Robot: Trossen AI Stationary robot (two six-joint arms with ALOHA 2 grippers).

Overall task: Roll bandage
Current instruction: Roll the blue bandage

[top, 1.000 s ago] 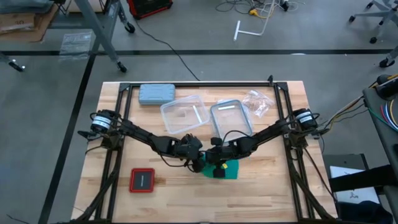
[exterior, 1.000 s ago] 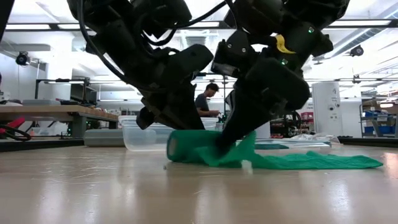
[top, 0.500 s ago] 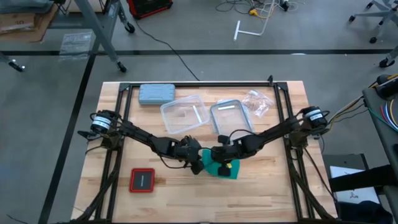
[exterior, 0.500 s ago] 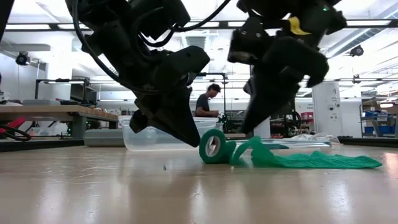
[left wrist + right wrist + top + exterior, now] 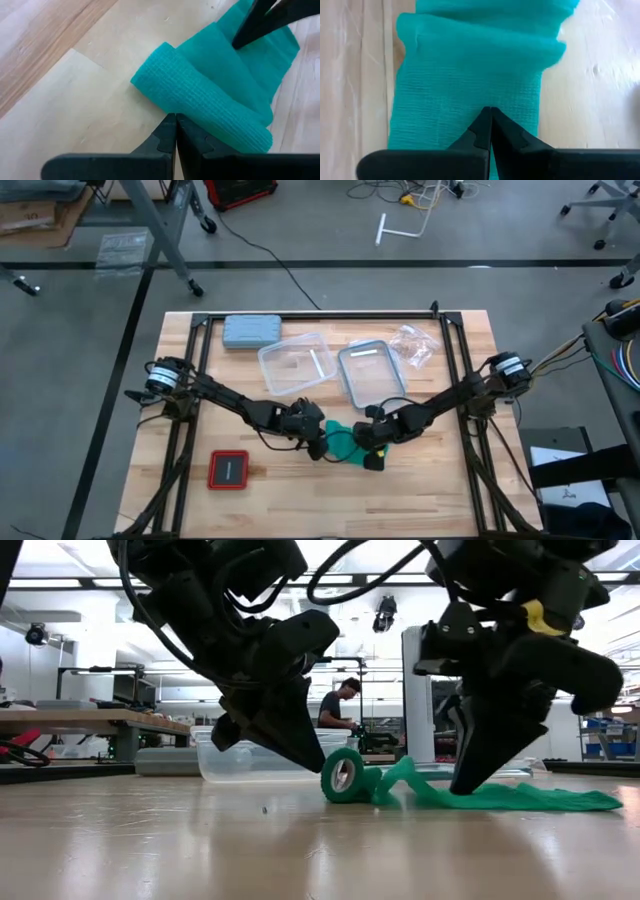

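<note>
Nearest you on the table, a red-framed pad (image 5: 228,470) is lying by itself, well away from the work. Just beyond it, at the middle of the table, you are working the bandage (image 5: 345,445): a teal band partly wound, with the rolled end (image 5: 343,776) sitting toward your left arm and the loose tail (image 5: 520,799) trailing flat toward your right.

Your left gripper (image 5: 316,446) is sitting just beside the roll with its fingers pressed together and gripping nothing (the left wrist view shows the tips closed right against the roll's cloth (image 5: 200,102)). Your right gripper (image 5: 374,462) is coming down on the unrolled tail, fingers likewise closed with nothing between them, the tips resting on or just over the flat cloth (image 5: 465,80); I cannot tell whether they are actually pressing it.

What matters for your next move: the roll's axis is running roughly across the band, and the tail is leading off from it toward the right arm. So the left gripper is the nearer one to the roll and looks placed to push it along the tail, while the right appears placed to pin the tail. The tail is bunching up next to the roll, which may wind in unevenly.

Farther back, two clear containers (image 5: 295,364) and a grey-blue case (image 5: 252,330) are sitting untouched.
</note>
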